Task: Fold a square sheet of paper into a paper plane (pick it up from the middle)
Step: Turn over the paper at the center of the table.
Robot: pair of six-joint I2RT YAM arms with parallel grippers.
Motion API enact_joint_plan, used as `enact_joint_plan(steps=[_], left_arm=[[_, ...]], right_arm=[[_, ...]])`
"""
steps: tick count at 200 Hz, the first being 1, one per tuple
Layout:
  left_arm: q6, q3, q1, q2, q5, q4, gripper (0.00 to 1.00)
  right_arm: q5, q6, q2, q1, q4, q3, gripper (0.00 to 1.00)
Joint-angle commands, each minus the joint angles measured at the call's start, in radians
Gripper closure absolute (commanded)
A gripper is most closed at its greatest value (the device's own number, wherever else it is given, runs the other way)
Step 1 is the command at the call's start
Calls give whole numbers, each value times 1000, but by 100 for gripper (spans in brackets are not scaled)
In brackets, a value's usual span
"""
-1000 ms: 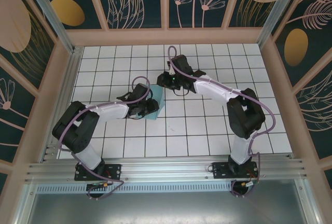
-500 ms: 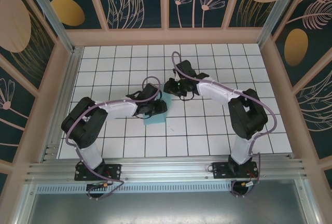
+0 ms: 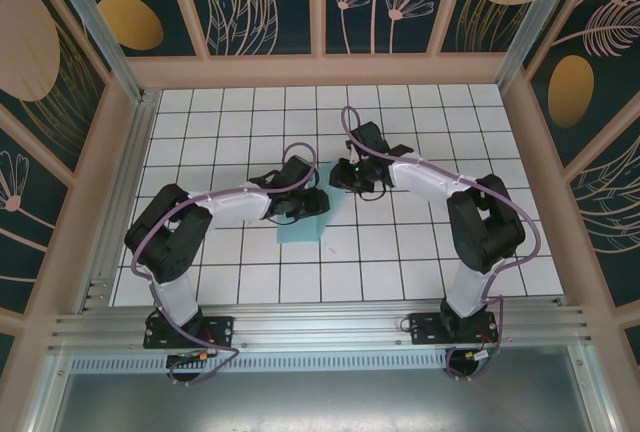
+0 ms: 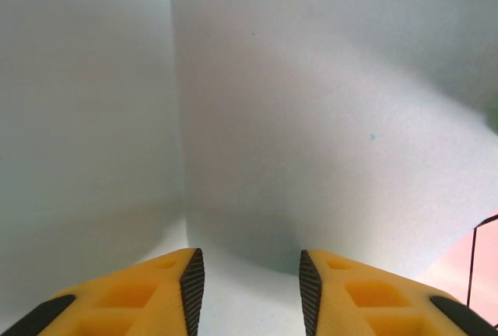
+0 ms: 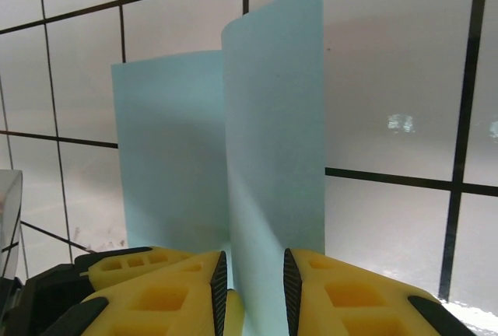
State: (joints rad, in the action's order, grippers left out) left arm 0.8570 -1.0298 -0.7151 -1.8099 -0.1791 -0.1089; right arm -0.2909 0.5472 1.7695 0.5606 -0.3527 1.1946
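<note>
Both arms are sitting further toward the right of the overhead frame than a second ago, and the square sheet of paper (image 3: 300, 231) is lying lower and further right than it was, just left of the frame's centre. Framed wooden walls (image 3: 320, 70) are boxing in the white tiled table (image 3: 400, 252), and inside that box the arms and the sheet are gathering near the middle.

From overhead, the left gripper (image 3: 320, 202) is reaching in from the left over the sheet's upper part. The right gripper (image 3: 334, 178) is coming in from the upper right, and the two heads are nearly meeting. A flat teal-blue patch is showing below the left gripper, and a narrow strip is rising beside the right gripper's tip.

In the left wrist view, pale paper is looming close above the yellow fingers (image 4: 132, 305), with a sharp vertical crease running down left of centre. Those fingers are standing apart with paper showing in the gap; whether they are pinching it I cannot tell.

In the right wrist view, the sheet is standing up off the tiles as two panels meeting at a vertical ridge. The left panel is shaded, and the right one is taller and lighter. The ridge is running down into the narrow gap between the right gripper's fingers (image 5: 342, 297), which are still part open.
</note>
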Motion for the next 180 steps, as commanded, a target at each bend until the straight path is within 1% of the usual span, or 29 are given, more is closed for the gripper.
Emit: enact_joint_plan(steps=[1, 12, 17, 52, 102, 133, 180], left_arm=[[-19, -37, -13, -35, -28, -13, 65], [-16, -49, -17, -47, -34, -12, 68], [-18, -52, -18, -52, -37, -11, 69], [-7, -87, -34, -87, -56, -10, 75], [2, -122, -43, -122, -54, -38, 82], [1, -128, -44, -107, -47, -51, 83], [20, -88, -40, -7, -33, -29, 82]], right_arm=[[21, -55, -43, -8, -37, -29, 70], [13, -62, -45, -7, -33, -43, 71], [9, -62, -47, -37, -30, -50, 71], [-15, -59, -45, -60, -7, -93, 79], [-86, -61, -29, -62, 36, -140, 80], [-100, -57, 6, -66, 53, -151, 82], [-99, -58, 50, -74, 73, -172, 84]])
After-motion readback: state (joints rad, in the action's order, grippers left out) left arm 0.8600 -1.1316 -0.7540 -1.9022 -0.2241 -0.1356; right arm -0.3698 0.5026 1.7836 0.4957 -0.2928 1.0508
